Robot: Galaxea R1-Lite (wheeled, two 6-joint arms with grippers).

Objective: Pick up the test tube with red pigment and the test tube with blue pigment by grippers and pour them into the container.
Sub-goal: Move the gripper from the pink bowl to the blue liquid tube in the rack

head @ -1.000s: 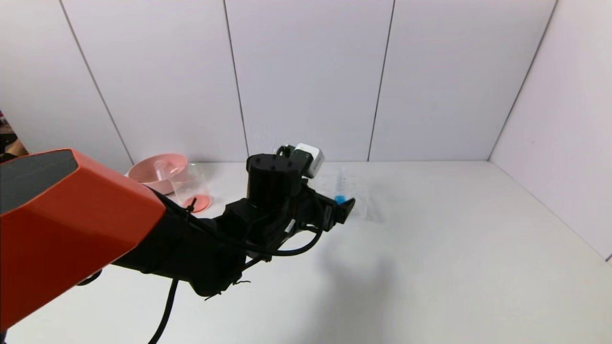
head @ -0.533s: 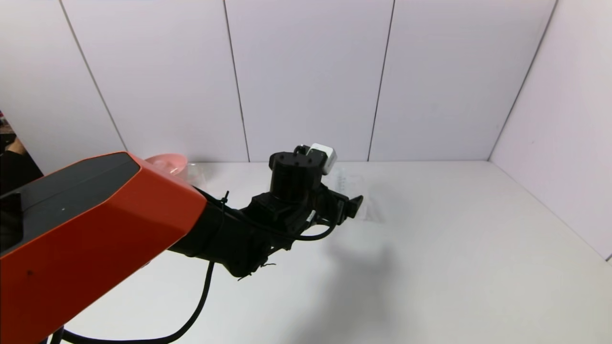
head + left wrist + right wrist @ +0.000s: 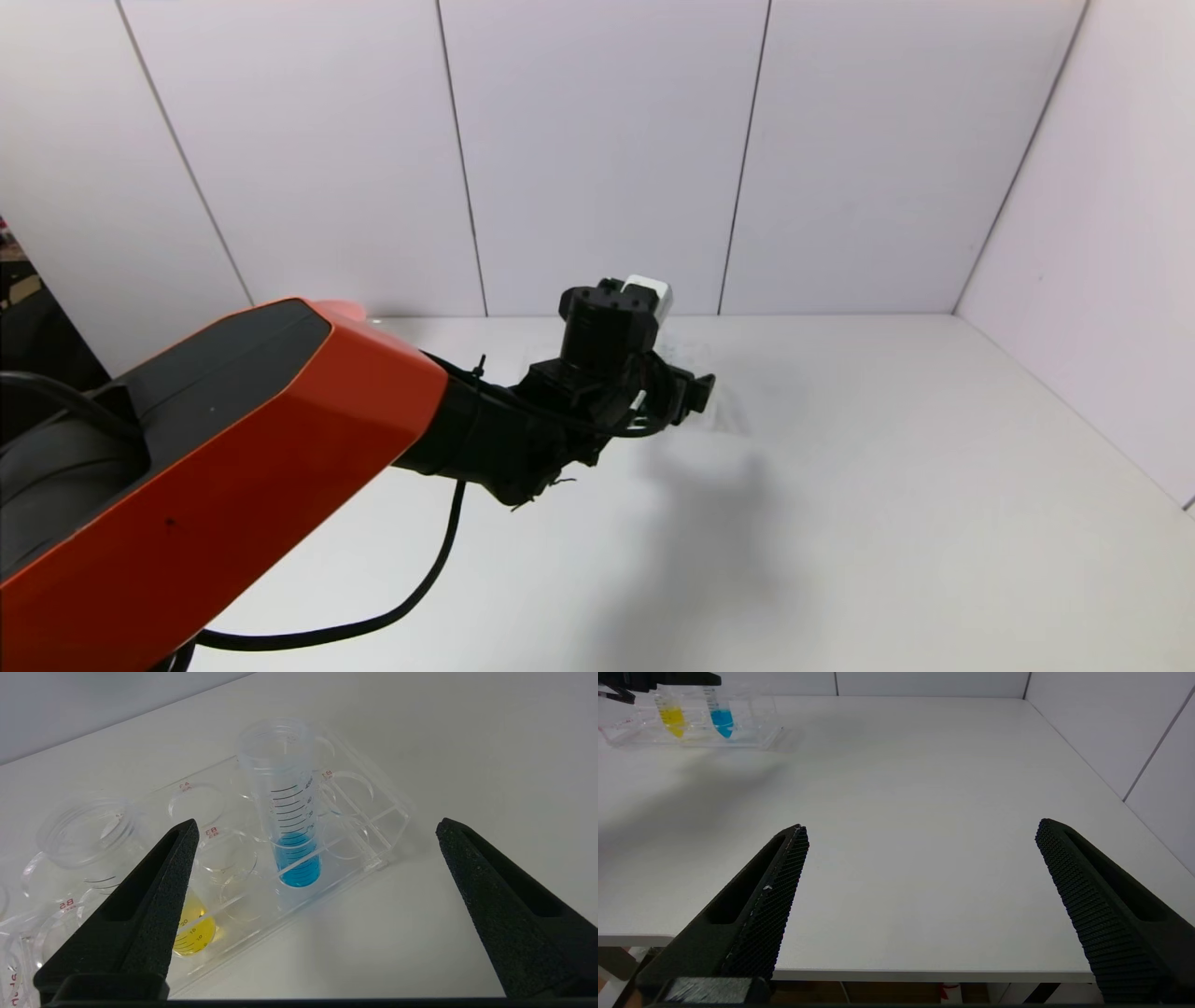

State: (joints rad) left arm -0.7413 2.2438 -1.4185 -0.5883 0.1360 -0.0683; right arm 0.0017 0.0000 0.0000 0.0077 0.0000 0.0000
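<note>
A: Where is the left claw (image 3: 312, 826)?

B: It hangs over the clear rack (image 3: 299, 858) on the white table (image 3: 887, 485), its fingers spread wide with nothing between them.

A: And the test tube with blue pigment (image 3: 290, 812)?

B: It stands upright in the rack, framed between those fingers but untouched. A yellow-liquid tube (image 3: 194, 931) sits in another hole.

A: The right claw (image 3: 920, 830)?

B: It is at the table's near edge, well apart from the rack, fingers also wide apart and empty.

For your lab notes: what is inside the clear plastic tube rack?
The clear plastic tube rack holds a blue-liquid graduated tube and a yellow-liquid tube; a black gripper finger covers part of the latter.
</note>
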